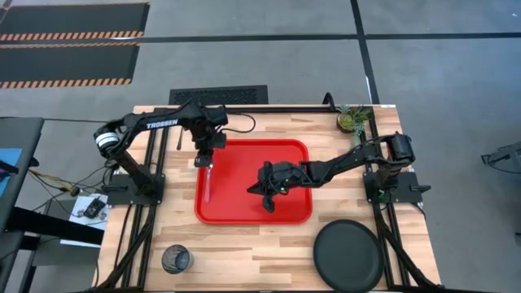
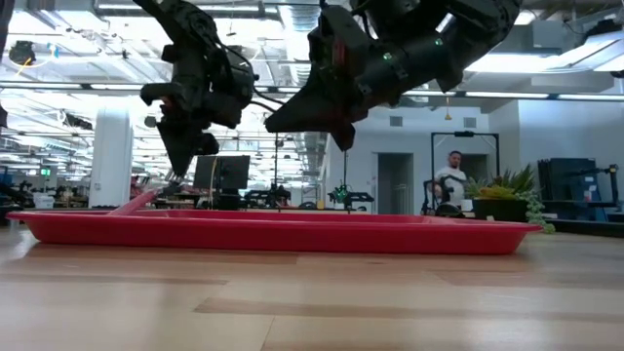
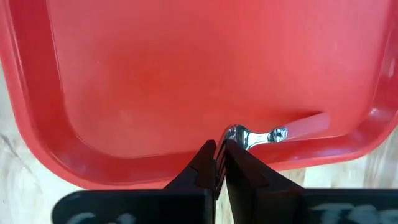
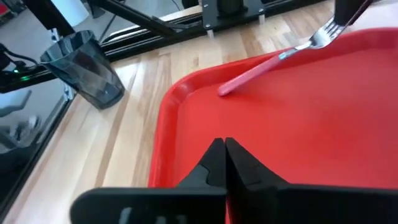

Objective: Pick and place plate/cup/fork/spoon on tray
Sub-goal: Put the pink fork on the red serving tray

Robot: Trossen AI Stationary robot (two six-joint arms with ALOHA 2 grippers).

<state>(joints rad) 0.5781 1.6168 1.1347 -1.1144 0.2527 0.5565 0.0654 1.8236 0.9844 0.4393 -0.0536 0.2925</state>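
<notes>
The red tray [image 1: 286, 156] lies mid-table. My left gripper [image 1: 208, 161] is over the tray's far left part, shut on the fork [image 1: 207, 181], whose red handle also shows in the right wrist view [image 4: 255, 73]. My right gripper [image 1: 267, 195] is shut and empty, a little above the tray's middle [image 4: 323, 124]. The black plate [image 1: 348, 255] lies on the table at the near right. The dark tumbler cup [image 1: 175, 259] stands at the near left and shows in the right wrist view [image 4: 84, 68]. What looks like the spoon's dark handle shows on the table just off the tray's far left corner. My left gripper pinches the fork at its silvery tine end [image 3: 239, 134] between the two fingers [image 3: 205, 163], coming from above and pointing down. The fork slants down from the fingers. Its red handle's free end [image 3: 311, 123] rests on the tray floor near the tray's left rim.
A small green potted plant [image 1: 354, 119] stands at the table's far right corner. Bare wood lies between the cup and the plate along the near edge [image 1: 252, 260]. The tray's raised lip [image 2: 292, 232] runs all round it.
</notes>
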